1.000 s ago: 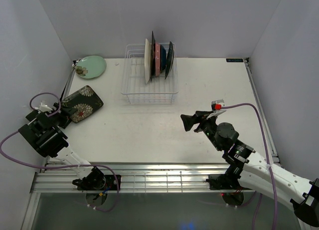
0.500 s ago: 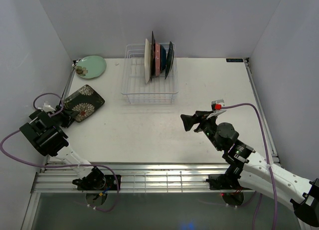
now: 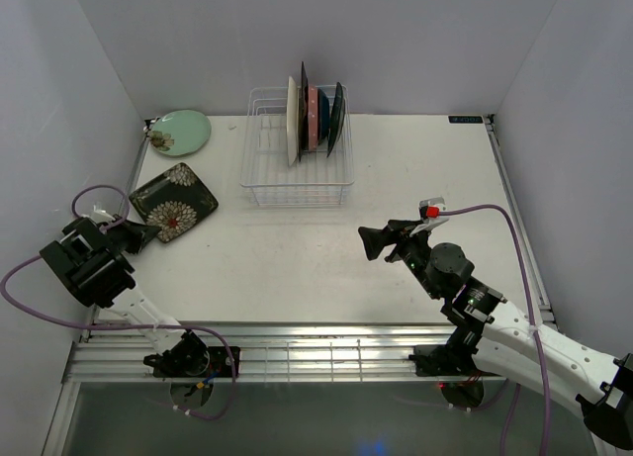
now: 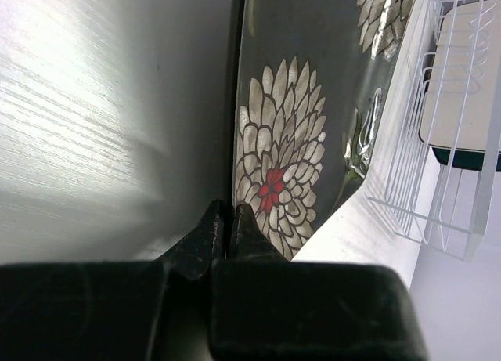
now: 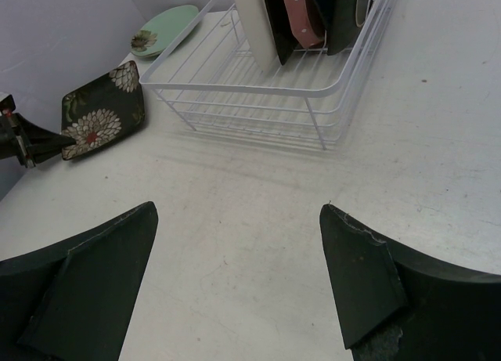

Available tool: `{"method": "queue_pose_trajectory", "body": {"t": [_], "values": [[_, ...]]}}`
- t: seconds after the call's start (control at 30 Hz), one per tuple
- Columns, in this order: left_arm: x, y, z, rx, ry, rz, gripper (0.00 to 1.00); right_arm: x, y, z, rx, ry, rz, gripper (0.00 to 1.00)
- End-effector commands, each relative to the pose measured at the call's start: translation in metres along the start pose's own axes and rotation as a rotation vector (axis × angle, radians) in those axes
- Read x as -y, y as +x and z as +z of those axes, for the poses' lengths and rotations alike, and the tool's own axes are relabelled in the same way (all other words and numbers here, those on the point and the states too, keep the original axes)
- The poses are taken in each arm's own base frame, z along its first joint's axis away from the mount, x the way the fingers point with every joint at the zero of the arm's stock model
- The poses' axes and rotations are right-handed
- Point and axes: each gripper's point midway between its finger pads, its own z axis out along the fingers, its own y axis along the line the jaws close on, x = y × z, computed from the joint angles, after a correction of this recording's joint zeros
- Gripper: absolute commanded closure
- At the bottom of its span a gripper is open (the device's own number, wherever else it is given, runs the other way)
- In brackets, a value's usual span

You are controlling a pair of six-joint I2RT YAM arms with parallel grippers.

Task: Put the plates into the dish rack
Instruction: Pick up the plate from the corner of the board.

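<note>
Already well loaded, the rack (image 3: 267, 161) on the bench (image 3: 415, 169) holds a row of plates (image 3: 315, 118) standing upright toward its right side. Two lie outside it: a floral plate (image 3: 174, 203) off the rack's front left, and a green plate (image 3: 180, 133) just beyond its rear left corner. The left pincer (image 3: 148, 234) is clamped on the floral plate's near edge. The right pincer (image 3: 374, 241) hangs wide and empty, front right of the rack. By this showing, most of the job looks done, with two plates to go.
</note>
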Motion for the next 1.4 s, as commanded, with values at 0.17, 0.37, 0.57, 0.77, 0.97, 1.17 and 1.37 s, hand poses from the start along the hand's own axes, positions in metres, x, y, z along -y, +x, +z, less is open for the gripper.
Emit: {"method": "queue_pose_trajectory", "body": {"t": [0.17,0.37,0.57,0.77,0.97,1.17,1.37], "values": [[0.019,-0.008,-0.010,0.032,0.039,0.097,1.00,-0.006,-0.012,0.000,0.052,-0.024,0.021,0.10],[0.055,-0.012,-0.027,0.045,0.134,0.167,1.00,-0.010,-0.012,0.001,0.042,-0.040,0.019,0.10],[0.087,-0.008,-0.046,0.023,0.233,0.222,1.00,-0.013,-0.011,0.002,0.036,-0.054,0.021,0.10],[0.118,-0.007,-0.068,-0.035,0.357,0.236,1.00,-0.019,-0.009,0.004,0.023,-0.078,0.021,0.10],[0.151,-0.006,-0.091,-0.075,0.478,0.314,1.00,-0.032,-0.002,0.011,-0.013,-0.138,0.021,0.10],[0.183,-0.006,-0.114,-0.071,0.592,0.430,1.00,-0.060,0.006,0.020,-0.057,-0.262,0.033,0.10],[0.203,-0.005,-0.124,-0.072,0.637,0.490,1.00,-0.086,0.012,0.034,-0.100,-0.361,0.057,0.09]]}}
